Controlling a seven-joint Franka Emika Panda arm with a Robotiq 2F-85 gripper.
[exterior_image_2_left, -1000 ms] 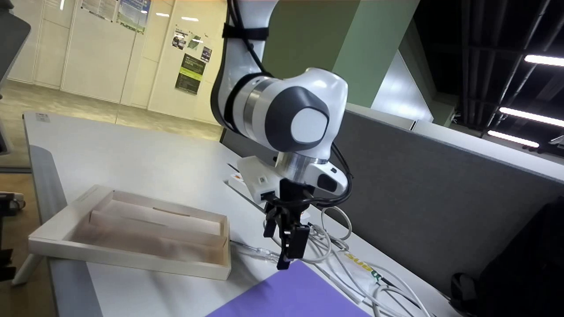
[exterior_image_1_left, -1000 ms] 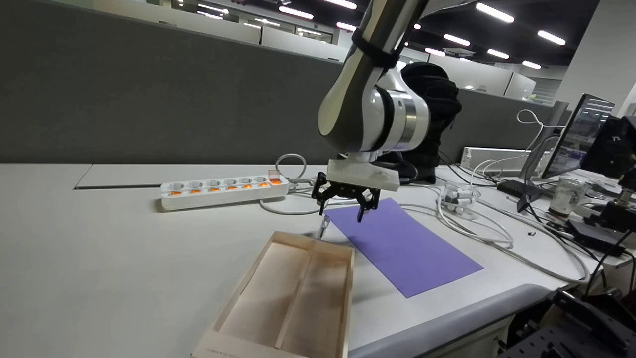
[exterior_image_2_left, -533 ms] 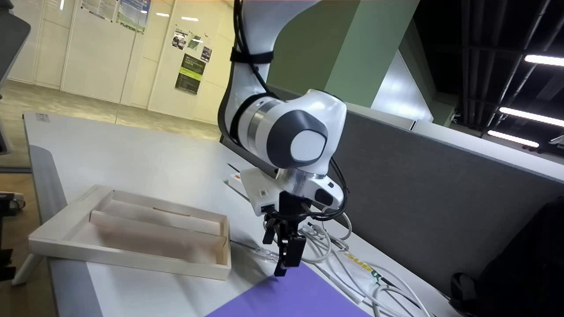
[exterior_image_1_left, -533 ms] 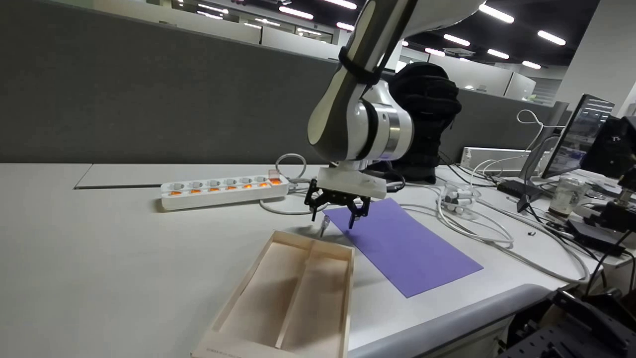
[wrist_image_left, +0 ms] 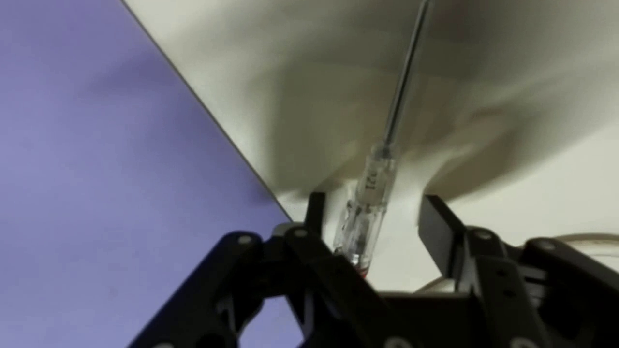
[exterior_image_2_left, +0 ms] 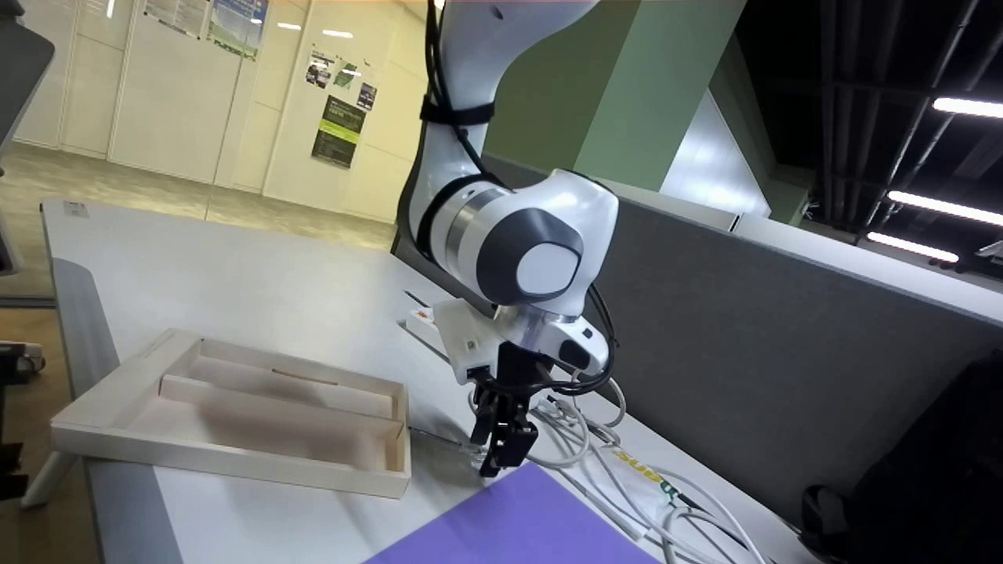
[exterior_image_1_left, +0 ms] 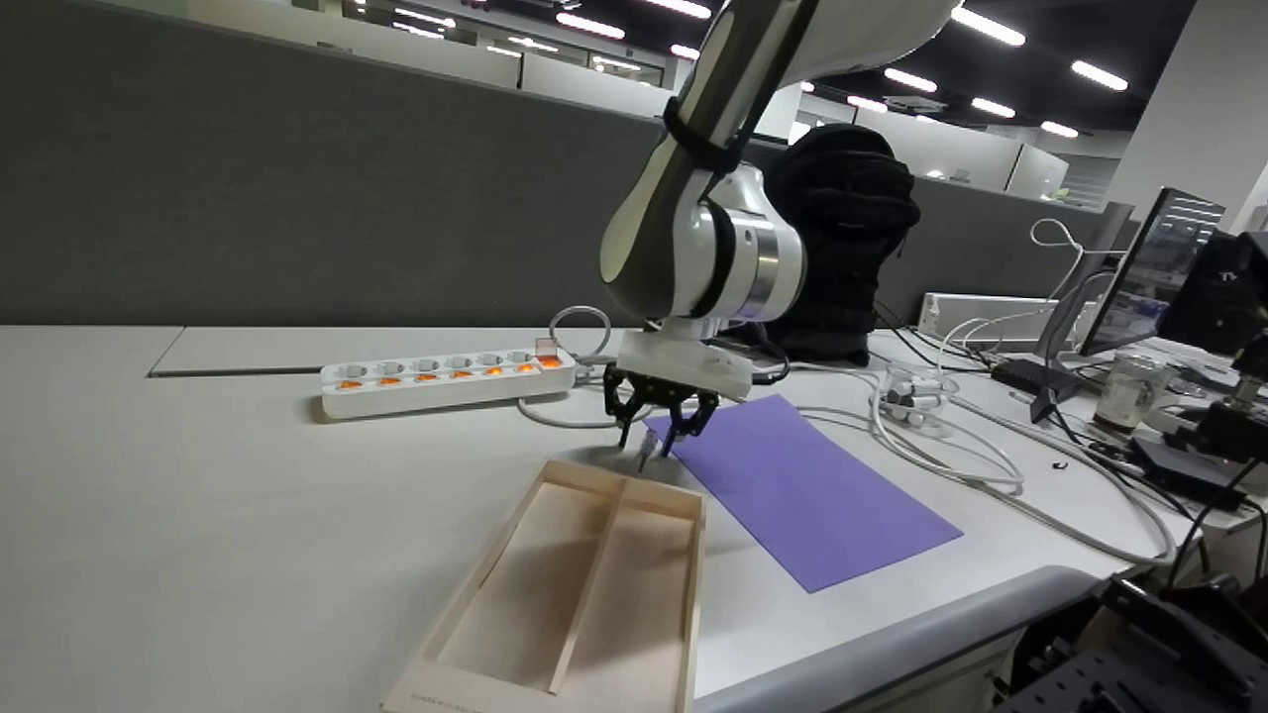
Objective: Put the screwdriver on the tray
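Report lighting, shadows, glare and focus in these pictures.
Wrist view: soft shadows lie on both sides of the screwdriver, and the gripper looks slightly soft-edged; both exterior views: ceiling lights glare white, and the tray is partly shaded inside.

A divided beige tray (exterior_image_2_left: 258, 466) rests on a white table (exterior_image_1_left: 248, 545), a clear-handled screwdriver (wrist_image_left: 383, 153) lying just outside one end of the tray, shaft toward it. Near the tray lies a purple sheet (exterior_image_1_left: 807, 495); a white power strip (exterior_image_1_left: 446, 388), pale cables (exterior_image_2_left: 566, 425) and a black backpack (exterior_image_1_left: 842, 218) sit farther off.
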